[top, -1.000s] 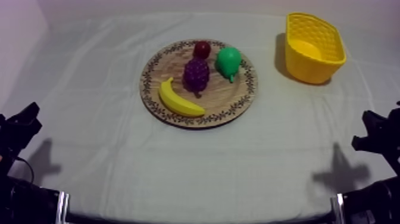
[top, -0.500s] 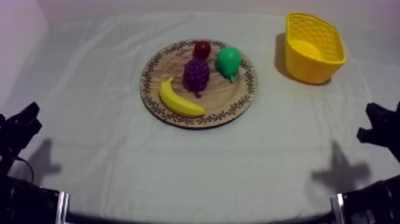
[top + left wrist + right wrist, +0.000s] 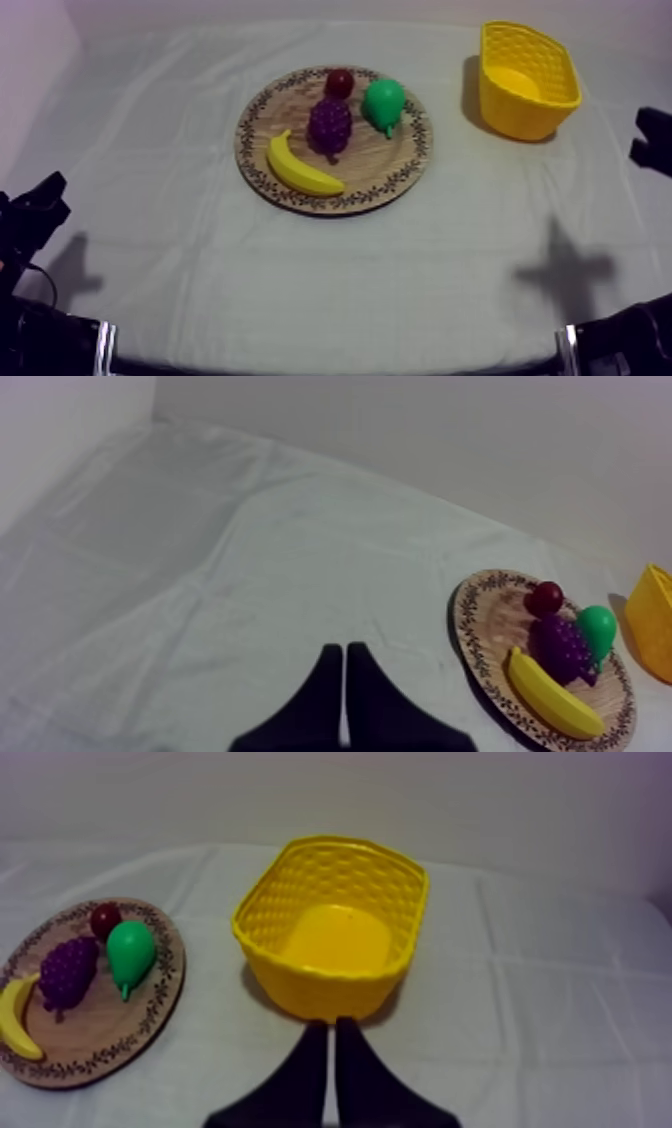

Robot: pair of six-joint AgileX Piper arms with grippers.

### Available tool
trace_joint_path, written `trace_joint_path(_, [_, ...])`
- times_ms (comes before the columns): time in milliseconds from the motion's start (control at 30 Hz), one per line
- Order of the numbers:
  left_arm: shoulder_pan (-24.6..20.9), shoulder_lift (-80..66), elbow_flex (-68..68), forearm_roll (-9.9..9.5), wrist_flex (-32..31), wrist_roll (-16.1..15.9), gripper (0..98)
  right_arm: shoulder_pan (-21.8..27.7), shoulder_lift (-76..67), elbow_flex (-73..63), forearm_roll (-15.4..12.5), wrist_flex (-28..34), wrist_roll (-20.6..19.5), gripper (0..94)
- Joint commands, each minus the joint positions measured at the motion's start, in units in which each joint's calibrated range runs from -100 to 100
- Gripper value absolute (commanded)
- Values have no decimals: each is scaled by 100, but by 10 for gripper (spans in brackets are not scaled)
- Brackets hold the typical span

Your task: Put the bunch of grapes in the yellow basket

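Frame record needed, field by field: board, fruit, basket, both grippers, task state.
board: wooden board mid-table on the cloth
target: bunch of grapes on the board, untouched
other fruit: banana, pear, small red fruit, all on the board
basket: yellow basket upright, nothing in it, apart from the board
left gripper: fingers shut on nothing, away from the board
right gripper: fingers shut on nothing, facing the basket
task state: grapes not yet picked up

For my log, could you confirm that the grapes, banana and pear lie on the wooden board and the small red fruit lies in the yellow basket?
Not quite: the small red fruit lies on the wooden board too, as the top view shows; the rest is right.
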Motion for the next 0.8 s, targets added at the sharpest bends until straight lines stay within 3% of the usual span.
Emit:
trace_joint_path(0, [1, 0, 2, 1, 0, -1, 1, 4, 454, -477, -46, -66, 61, 7])
trace_joint_path(333, [1, 0, 2, 1, 0, -1, 1, 140, 1537, -1739, -607, -93, 625, 7])
trace_joint_path(600, [1, 0, 2, 1, 0, -1, 1, -332, 2137, -2461, -214, 87, 322, 7])
trace_joint_path(767, [1, 0, 2, 1, 0, -1, 1, -572, 2432, -2706, -184, 153, 231, 7])
